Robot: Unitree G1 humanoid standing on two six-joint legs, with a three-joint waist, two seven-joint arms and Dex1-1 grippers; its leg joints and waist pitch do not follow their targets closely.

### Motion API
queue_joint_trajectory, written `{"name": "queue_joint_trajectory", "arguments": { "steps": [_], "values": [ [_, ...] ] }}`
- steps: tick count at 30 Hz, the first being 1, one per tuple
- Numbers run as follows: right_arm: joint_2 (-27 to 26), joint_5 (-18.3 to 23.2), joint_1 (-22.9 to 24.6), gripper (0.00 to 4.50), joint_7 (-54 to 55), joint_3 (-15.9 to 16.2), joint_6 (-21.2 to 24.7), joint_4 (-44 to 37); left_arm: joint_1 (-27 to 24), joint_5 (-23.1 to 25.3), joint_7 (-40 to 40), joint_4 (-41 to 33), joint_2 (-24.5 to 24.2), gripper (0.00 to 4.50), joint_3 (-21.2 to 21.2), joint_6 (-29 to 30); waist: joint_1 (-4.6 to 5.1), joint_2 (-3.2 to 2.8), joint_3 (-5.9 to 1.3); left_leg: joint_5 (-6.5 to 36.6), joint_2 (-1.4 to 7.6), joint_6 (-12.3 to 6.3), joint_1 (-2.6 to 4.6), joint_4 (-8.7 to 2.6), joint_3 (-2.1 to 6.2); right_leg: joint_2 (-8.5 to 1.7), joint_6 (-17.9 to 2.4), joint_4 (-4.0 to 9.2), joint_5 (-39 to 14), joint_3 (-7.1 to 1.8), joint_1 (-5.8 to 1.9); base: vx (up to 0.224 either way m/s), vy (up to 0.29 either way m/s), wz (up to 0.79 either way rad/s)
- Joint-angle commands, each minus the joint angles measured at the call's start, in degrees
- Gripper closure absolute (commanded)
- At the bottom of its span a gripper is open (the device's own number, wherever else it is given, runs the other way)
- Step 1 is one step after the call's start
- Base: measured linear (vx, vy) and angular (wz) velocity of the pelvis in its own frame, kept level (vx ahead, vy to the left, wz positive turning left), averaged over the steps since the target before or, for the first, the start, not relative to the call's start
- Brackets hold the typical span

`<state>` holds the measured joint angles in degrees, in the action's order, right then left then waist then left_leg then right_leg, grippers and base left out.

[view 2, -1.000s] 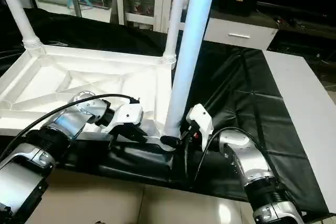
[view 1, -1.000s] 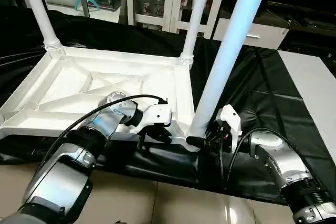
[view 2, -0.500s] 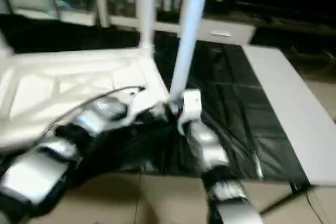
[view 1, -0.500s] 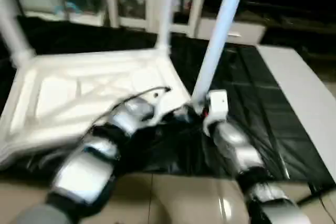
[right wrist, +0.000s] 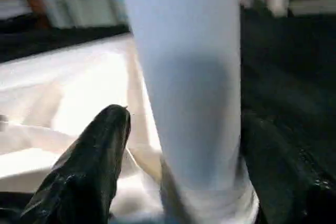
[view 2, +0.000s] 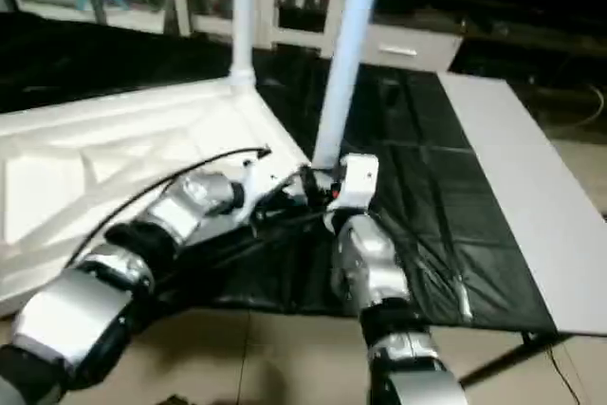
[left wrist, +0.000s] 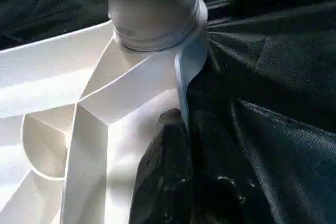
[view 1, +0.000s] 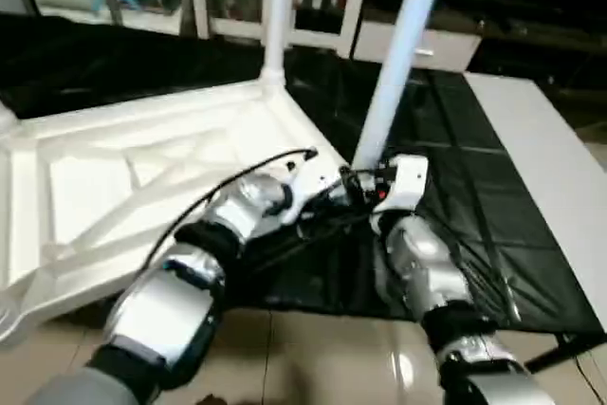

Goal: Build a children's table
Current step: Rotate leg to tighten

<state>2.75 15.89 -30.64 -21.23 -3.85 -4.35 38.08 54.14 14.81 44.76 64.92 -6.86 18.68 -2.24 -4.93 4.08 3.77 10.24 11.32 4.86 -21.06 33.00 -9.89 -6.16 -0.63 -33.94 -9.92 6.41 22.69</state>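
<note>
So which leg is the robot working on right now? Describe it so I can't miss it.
Find the upturned white tabletop on the black cover. Two legs stand along its right side; it's the nearer leg, at the corner by the robot, and the right gripper straddles its base.

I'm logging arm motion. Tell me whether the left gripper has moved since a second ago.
Yes. The left gripper has moved together with the tabletop as it turned; judged against the near leg, it has hardly shifted and still sits right beside it.
</note>
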Motion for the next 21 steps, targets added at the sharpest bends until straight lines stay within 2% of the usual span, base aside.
{"name": "queue_joint_trajectory", "arguments": {
  "steps": [1, 3, 4, 6, 8, 9, 12, 14, 15, 16, 18, 19, 21],
  "values": [
    [5.0, 2.37, 3.15, 0.82, -9.62, 1.47, 5.32, -7.66, -3.71, 2.67, 9.92, 0.62, -2.8, 4.5, 4.65, -4.21, -0.37, -0.18, -3.73, 15.17, 2.46, -2.59, 0.46, -4.6, 0.64, -3.75, -8.5, 4.98, -18.64, -3.52, -2.48, 0.0, 0.0, 0.0],
    [8.63, 3.08, 5.45, 0.82, -15.71, 3.21, 8.35, -11.68, -5.34, 1.82, 17.35, -1.38, -4.32, 4.5, 5.71, -8.86, -0.88, -0.58, -3.93, 12.64, 2.63, -4.06, 0.51, -4.43, 0.5, -3.63, -9.79, 4.44, -13.08, -3.65, -2.84, 0.055, -0.022, 0.02],
    [9.93, 3.24, 6.28, 0.82, -17.86, 3.89, 9.33, -13.05, -5.98, 1.45, 20.18, -2.14, -4.88, 4.5, 6.08, -10.66, -0.98, -0.6, -3.94, 12.21, 2.81, -4.01, 0.63, -4.42, 0.44, -3.66, -10.39, 4.21, -11.9, -3.69, -2.68, 0.069, -0.024, 0.02],
    [18.58, 2.02, 11.16, 0.82, -29.16, 9.42, 13.42, -18.54, -6.6, 3.71, 24.09, -2.72, -7.59, 4.5, 9.03, -13.09, -1.77, -1.02, -4.35, 8.61, 2.76, -4.84, 0.85, -3.87, 0.21, -3.24, -12.15, 3.25, -3.91, -3.63, -3.12, 0.077, -0.018, -0.01],
    [21.09, 2.33, 12.69, 0.82, -32.92, 10.85, 15.1, -19.84, -6.86, 3.42, 26.42, -3.45, -8.21, 4.5, 9.49, -13.83, -2.06, -0.88, -4.29, 8.3, 2.74, -5.36, 0.69, -3.81, 0.11, -3.28, -12.58, 2.93, -2.16, -3.66, -3.3, 0.036, -0.003, -0.01],
    [22.28, 2.42, 13.46, 0.82, -34.67, 11.75, 15.73, -20.6, -7.01, 2.87, 27.93, -4.08, -8.41, 4.5, 9.45, -13.95, -2.32, -1.15, -4.26, 9.08, 2.75, -4.85, 0.52, -3.96, 0.19, -3.55, -12.86, 2.96, -4.23, -3.6, -3.38, 0.0, 0.0, 0.0],
    [23.86, 2.24, 14.68, 0.82, -36.65, 13.32, 17.97, -22.54, -7.27, 1.82, 31.76, -5.93, -8.86, 4.5, 9.23, -14.34, -2.17, -1.0, -4.24, 10.87, 2.84, -3.46, 0.86, -4.12, 0.12, -3.44, -12.78, 3.19, -7.5, -3.77, -3.33, 0.0, 0.0, 0.0],
    [23.62, 1.31, 14.59, 0.82, -36.19, 13.67, 17.55, -22.45, -7.33, 1.81, 32.58, -6.48, -9.03, 4.5, 9.24, -14.61, -2.15, -1.03, -4.11, 12.18, 2.9, -2.83, 0.99, -4.25, 0.04, -3.42, -12.48, 3.43, -9.35, -3.82, -3.14, 0.0, 0.0, 0.0],
    [22.45, -0.04, 13.75, 0.82, -34.05, 13.71, 17.06, -21.36, -7.32, 1.81, 33.48, -7.16, -9.26, 4.5, 9.42, -14.92, -2.13, -1.04, -3.93, 14.47, 2.91, -1.7, 1.26, -4.44, 0.05, -3.62, -11.64, 3.88, -13.61, -3.92, -2.83, 0.0, 0.0, 0.0],
    [21.67, -0.58, 13.01, 0.82, -32.74, 13.56, 16.4, -20.35, -7.27, 1.84, 33.62, -7.27, -9.31, 4.5, 9.6, -15.16, -2.0, -0.99, -3.86, 15.18, 2.8, -1.41, 1.21, -4.54, 0.05, -3.57, -11.2, 4.07, -15.16, -3.93, -2.83, 0.0, 0.0, 0.0],
    [20.79, -0.97, 12.01, 0.82, -31.24, 13.34, 15.96, -19.27, -7.21, 1.81, 33.9, -7.41, -9.41, 4.5, 9.86, -15.53, -1.94, -1.14, -3.88, 17.45, 2.86, -0.03, 1.73, -4.66, 0.17, -3.75, -10.06, 4.58, -19.82, -4.0, -2.41, 0.0, 0.0, 0.0],
    [19.61, -0.89, 10.53, 0.82, -30.22, 12.91, 15.67, -17.56, -7.24, 1.82, 34.0, -7.55, -9.38, 4.5, 10.04, -15.6, -1.86, -1.18, -3.84, 17.8, 2.9, 0.12, 1.95, -4.62, 0.09, -3.68, -10.34, 4.56, -19.36, -4.12, -2.09, 0.0, 0.0, 0.0],
    [19.12, -1.09, 9.52, 0.82, -30.23, 12.96, 15.51, -16.37, -7.38, 1.85, 34.12, -7.89, -9.39, 4.5, 10.13, -15.47, -1.93, -1.28, -3.88, 17.64, 2.97, 0.22, 1.88, -4.67, 0.11, -3.61, -10.62, 4.38, -18.18, -4.13, -2.17, 0.0, 0.0, 0.0]
  ]
}}
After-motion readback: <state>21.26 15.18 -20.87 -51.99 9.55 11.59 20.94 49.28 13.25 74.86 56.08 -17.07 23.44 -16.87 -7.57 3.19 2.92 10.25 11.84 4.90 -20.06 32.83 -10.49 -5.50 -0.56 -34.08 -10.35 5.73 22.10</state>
